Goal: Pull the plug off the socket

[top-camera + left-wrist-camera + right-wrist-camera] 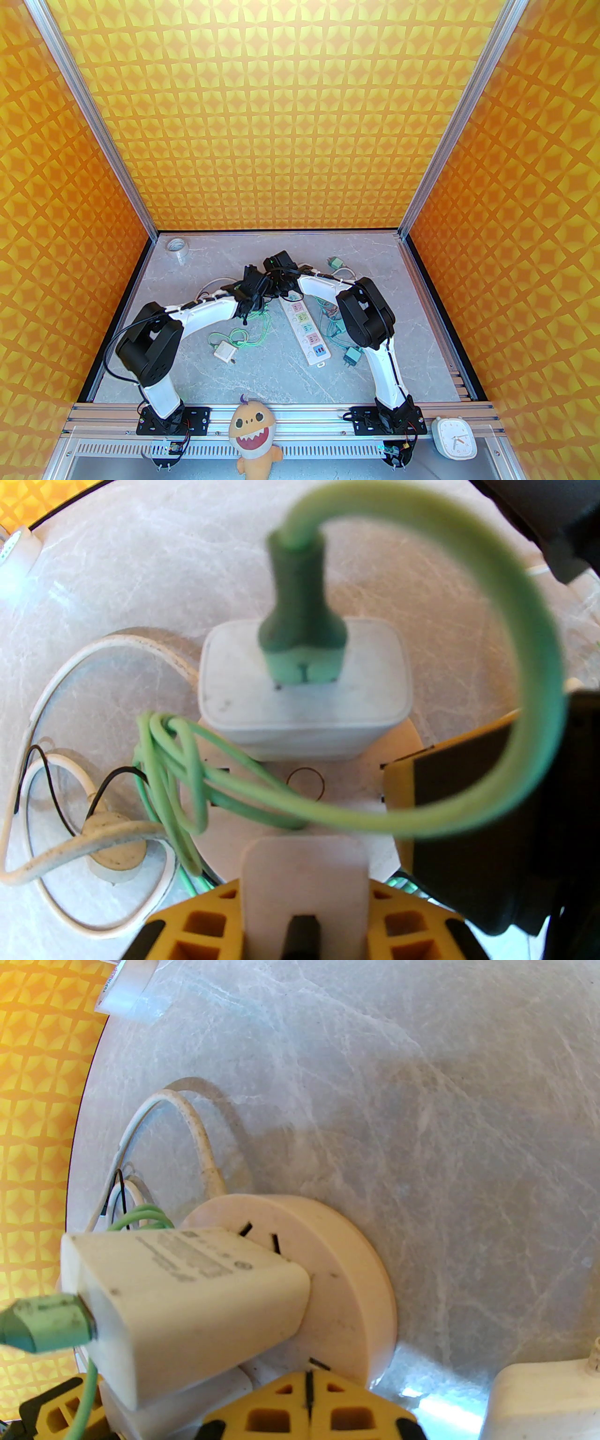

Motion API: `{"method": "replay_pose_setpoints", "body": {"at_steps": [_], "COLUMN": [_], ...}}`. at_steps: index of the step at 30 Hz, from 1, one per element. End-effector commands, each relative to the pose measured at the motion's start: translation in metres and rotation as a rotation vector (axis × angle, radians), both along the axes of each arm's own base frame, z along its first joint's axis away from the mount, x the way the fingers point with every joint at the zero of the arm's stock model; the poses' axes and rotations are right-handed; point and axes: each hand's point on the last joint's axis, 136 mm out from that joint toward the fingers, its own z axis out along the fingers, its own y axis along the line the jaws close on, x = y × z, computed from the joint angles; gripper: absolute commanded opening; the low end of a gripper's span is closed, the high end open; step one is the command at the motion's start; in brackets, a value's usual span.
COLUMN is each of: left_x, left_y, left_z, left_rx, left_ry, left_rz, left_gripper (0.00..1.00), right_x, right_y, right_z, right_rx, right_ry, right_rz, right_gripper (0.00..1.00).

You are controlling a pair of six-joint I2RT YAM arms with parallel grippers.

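Observation:
A white charger plug (304,714) (197,1297) with a green cable (539,691) stands plugged into a round white socket (347,780) (347,1278) lying on the table. My right gripper (309,1382) (450,798) is shut, its yellow tips pressed on the disc's rim beside the plug. My left gripper (304,883) faces the plug's cable end, and a white block (304,869) fills the gap between its yellow fingers. In the top view both grippers (251,281) (281,288) meet at the far end of the long white power strip (307,330).
A tape roll (178,246) sits at the back left. A loose white charger (225,350) and teal plugs (352,357) (335,264) lie among green cables. The round socket's white cord (70,667) loops leftward. A plush toy (253,433) and a clock (453,438) rest on the front rail.

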Motion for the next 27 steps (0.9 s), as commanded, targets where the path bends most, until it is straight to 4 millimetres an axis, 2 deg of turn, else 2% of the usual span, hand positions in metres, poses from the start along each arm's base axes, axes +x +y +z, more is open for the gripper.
{"method": "replay_pose_setpoints", "body": {"at_steps": [1, 4, 5, 8, 14, 20, 27], "left_x": [0.005, 0.008, 0.015, 0.016, 0.009, -0.012, -0.013], "left_y": [-0.034, -0.036, -0.026, -0.025, -0.026, -0.033, -0.040], "left_z": [0.024, 0.023, 0.022, 0.022, 0.033, 0.036, 0.032], "left_rx": [-0.065, -0.064, -0.070, -0.077, -0.124, -0.055, -0.024], "left_ry": [0.044, 0.083, 0.091, 0.081, -0.042, -0.156, -0.147], "left_rz": [-0.080, -0.070, -0.038, -0.037, -0.073, -0.131, -0.147], "left_gripper": [0.00, 0.00, 0.00, 0.00, 0.00, 0.00, 0.00], "right_x": [-0.026, -0.026, -0.026, -0.026, -0.026, -0.027, -0.026], "right_y": [-0.030, -0.031, -0.031, -0.030, -0.030, -0.030, -0.029], "right_z": [-0.079, -0.078, -0.079, -0.079, -0.078, -0.079, -0.078], "right_rx": [-0.225, -0.225, -0.227, -0.227, -0.228, -0.233, -0.234], "right_ry": [0.117, 0.116, 0.117, 0.115, 0.115, 0.110, 0.109], "right_rz": [-0.030, -0.030, -0.030, -0.029, -0.029, -0.026, -0.023], "right_gripper": [0.00, 0.00, 0.00, 0.00, 0.00, 0.00, 0.00]}}
